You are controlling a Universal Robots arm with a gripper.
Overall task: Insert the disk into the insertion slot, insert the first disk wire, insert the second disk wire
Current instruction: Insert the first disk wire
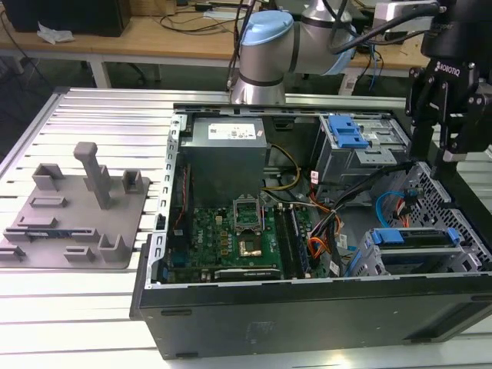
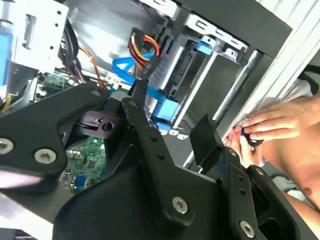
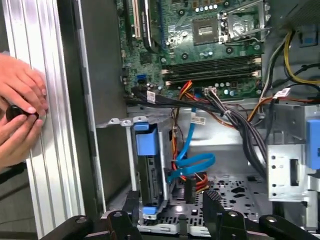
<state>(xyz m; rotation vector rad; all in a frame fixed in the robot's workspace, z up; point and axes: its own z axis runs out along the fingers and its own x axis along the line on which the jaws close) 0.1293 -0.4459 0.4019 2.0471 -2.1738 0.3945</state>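
Fingers [image 1: 440, 156]: we are seeing them spread wide and carrying nothing, on the gripper [image 1: 432, 161] that is hanging at the exterior view's upper right.
Disk, exterior view: the disk [image 1: 415, 247] is sitting inside the insertion slot [image 1: 367, 260], at the lower right of the open computer case [image 1: 307, 311] and below the gripper.
Cable, exterior view: a blue cable [image 1: 387, 206] is curving between gripper and disk.
Second wrist view: the gripper [image 2: 171, 104] is gaping empty in front of the disk [image 2: 182, 70]. The blue cable [image 2: 125, 70] is running beside the disk, and a person's hand [image 2: 272, 122] is resting outside the case.
First wrist view: the fingers [image 3: 212, 200] are standing apart, with the disk [image 3: 150, 175] seated edge-on near one of them. The blue cable [image 3: 192, 162] is looping just beside the disk, and we are not able to tell whether it is plugged in.
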